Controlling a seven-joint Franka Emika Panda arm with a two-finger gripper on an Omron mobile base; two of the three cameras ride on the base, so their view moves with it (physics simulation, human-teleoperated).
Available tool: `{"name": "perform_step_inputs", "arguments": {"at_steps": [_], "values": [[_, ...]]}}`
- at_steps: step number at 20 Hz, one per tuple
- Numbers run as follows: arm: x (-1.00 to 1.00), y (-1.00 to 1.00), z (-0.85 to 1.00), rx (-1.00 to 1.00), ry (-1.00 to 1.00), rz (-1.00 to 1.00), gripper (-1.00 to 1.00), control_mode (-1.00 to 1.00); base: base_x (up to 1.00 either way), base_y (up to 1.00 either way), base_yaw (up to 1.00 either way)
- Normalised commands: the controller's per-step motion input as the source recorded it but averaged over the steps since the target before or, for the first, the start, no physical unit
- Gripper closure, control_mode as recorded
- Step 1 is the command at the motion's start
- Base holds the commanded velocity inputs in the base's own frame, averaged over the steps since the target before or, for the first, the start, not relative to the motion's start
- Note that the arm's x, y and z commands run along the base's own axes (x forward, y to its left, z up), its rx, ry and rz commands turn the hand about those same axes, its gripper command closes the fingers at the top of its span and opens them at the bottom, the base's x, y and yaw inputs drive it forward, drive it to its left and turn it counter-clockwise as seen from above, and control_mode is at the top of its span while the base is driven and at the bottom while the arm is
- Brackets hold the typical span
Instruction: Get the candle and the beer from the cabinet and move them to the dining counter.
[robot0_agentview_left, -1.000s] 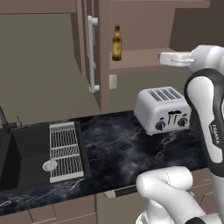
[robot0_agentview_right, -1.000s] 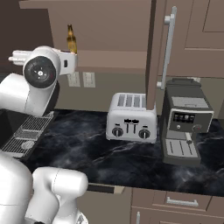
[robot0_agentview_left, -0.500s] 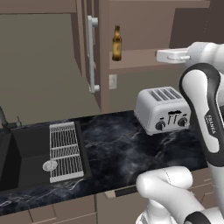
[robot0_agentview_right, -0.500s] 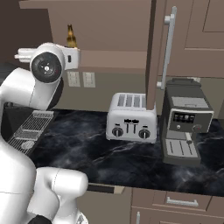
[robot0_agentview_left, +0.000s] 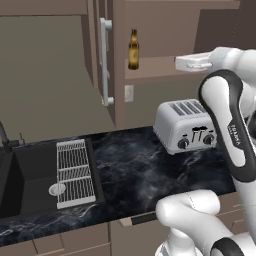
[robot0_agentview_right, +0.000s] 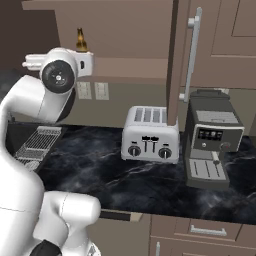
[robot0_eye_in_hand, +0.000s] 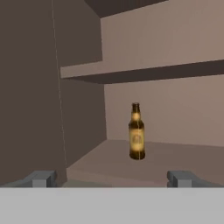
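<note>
Overhead, the cabinet (robot0_agentview_left: 165, 35) stands open, its door (robot0_agentview_left: 102, 60) swung out to the left with a long silver bar handle. The beer (robot0_eye_in_hand: 136, 131) stands upright on the lower shelf (robot0_eye_in_hand: 175, 159), towards the left side wall but apart from it, with bare shelf all round; a second shelf runs above it. The tool (robot0_eye_in_hand: 113, 178) is level with that shelf's near edge, pointing in at the bottle from well short of it, with its fingers (robot0_eye_in_hand: 41, 178) spread wide apart and nothing between them. Open room lies on both sides of the bottle.

Below, a black marble-veined surface (robot0_agentview_left: 135, 165) carries a silver toaster (robot0_agentview_left: 182, 125) under the cabinet and, to its right in the right base view, a coffee machine (robot0_agentview_right: 210, 140). On the left a dark sink (robot0_agentview_left: 25, 180) has a wire rack (robot0_agentview_left: 74, 172) at its right edge. Wall sockets (robot0_agentview_right: 92, 90) sit in the backsplash. Taupe drawer fronts (robot0_agentview_right: 200, 232) run below the near edge.
</note>
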Motion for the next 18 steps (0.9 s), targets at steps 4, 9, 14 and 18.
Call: {"name": "perform_step_inputs", "arguments": {"at_steps": [4, 9, 14, 18], "values": [[0.31, 0.08, 0.0, 0.0, 0.0, 0.0, -1.0, -1.0, 0.0, 0.0, 0.0], [0.3, 0.12, 0.0, 0.0, 0.0, 0.0, -1.0, -1.0, 0.0, 0.0, 0.0], [0.25, 0.14, 0.0, 0.0, 0.0, 0.0, -1.0, -1.0, 0.0, 0.0, 0.0], [0.26, 0.05, 0.0, 0.0, 0.0, 0.0, -1.0, -1.0, 0.0, 0.0, 0.0]]}}
